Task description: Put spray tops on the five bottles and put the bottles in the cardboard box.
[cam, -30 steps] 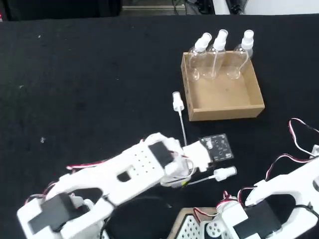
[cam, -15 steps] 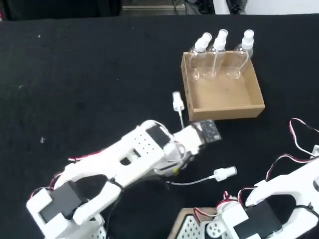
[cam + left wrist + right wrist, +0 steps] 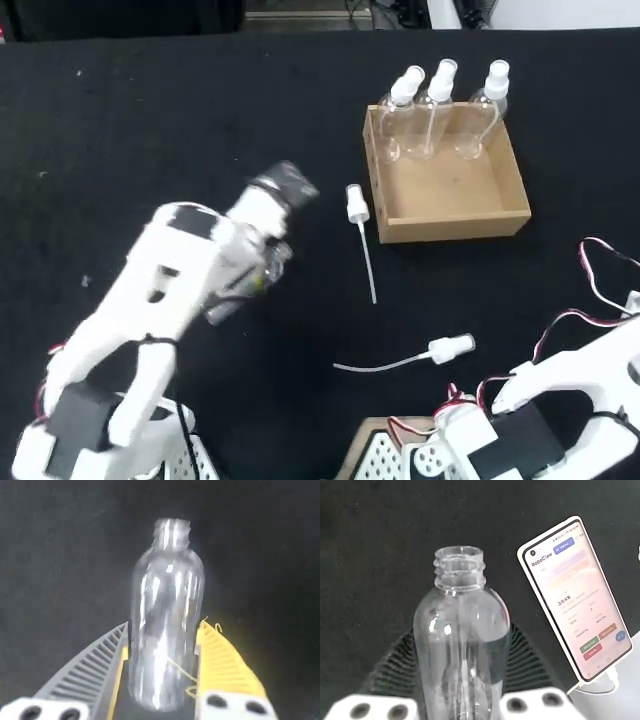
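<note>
A clear uncapped bottle (image 3: pixel 167 615) sits between the grey and yellow fingers of my left gripper (image 3: pixel 162 675), which is half open. From above, that bottle (image 3: pixel 243 282) hangs under the left arm, left of the cardboard box (image 3: pixel 455 225). My right gripper (image 3: pixel 462 680) is shut on a second open-necked bottle (image 3: pixel 462 640). Three bottles with spray tops (image 3: pixel 432 110) stand along the box's far wall. Two loose spray tops lie on the black table: one (image 3: pixel 356 205) beside the box's left wall, the other (image 3: pixel 450 349) nearer the front.
A lit phone (image 3: pixel 575 600) lies close beside the right gripper's bottle. The right arm's body and wires (image 3: pixel 560 400) take up the front right corner. The box's near half (image 3: pixel 450 190) has bare floor.
The left arm has swung from the middle of the table, near the box's front corner, out to the left with its bottle. This uncovered the long tube of the spray top beside the box.
</note>
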`<control>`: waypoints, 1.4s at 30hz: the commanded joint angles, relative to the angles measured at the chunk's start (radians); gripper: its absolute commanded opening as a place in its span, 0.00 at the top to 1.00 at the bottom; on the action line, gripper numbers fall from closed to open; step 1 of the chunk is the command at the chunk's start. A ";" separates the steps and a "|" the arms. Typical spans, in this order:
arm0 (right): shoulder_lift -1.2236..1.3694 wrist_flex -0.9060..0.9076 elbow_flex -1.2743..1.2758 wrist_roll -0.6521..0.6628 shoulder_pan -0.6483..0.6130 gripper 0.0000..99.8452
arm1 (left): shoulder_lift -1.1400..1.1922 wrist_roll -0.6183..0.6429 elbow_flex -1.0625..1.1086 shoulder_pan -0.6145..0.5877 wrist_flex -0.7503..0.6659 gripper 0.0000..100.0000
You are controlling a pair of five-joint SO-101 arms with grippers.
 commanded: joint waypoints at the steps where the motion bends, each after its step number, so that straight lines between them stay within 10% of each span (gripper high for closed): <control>1: -0.004 -0.018 -0.058 -0.006 -0.017 0.99 | -0.107 -0.020 -0.058 -0.067 0.112 0.79; 11: -0.004 0.017 -0.059 -0.006 -0.031 0.99 | -0.135 0.100 -0.252 -0.010 0.284 0.79; 21: -0.004 0.017 -0.059 0.000 -0.023 0.99 | -0.127 0.106 -0.371 0.495 0.571 0.79; 27: -0.002 0.015 -0.038 0.028 -0.023 0.99 | -0.135 0.107 -0.124 0.746 0.298 0.79; 42: -0.004 -0.023 -0.041 0.029 -0.002 0.99 | -0.054 0.175 0.056 0.719 -0.068 0.79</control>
